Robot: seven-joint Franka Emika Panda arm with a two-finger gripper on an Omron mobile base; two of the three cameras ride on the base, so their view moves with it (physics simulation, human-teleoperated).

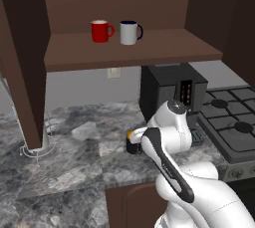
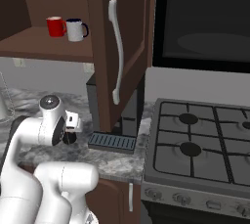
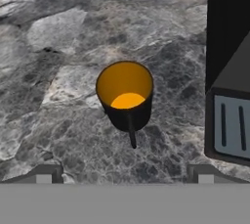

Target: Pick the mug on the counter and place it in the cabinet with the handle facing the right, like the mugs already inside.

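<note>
Hand [image 3: 124, 173] open above the mug [image 3: 125, 96] (upright, seemingly untouched); counter [image 3: 58, 71] beneath.

Evenly and softly lit throughout, with no single light source apparent. Rendered flat, slightly soft and low in detail, coarsest in the veining of the counter [image 3: 58, 47]. Deep shade across the cabinet's inner walls. Faint, diffuse shadow beside the mug [image 3: 125, 95], whose orange inside glows bright. No glare, no motion blur, no distortion at the edges. Dark panel at upper right of the right base view nearly featureless.
</note>
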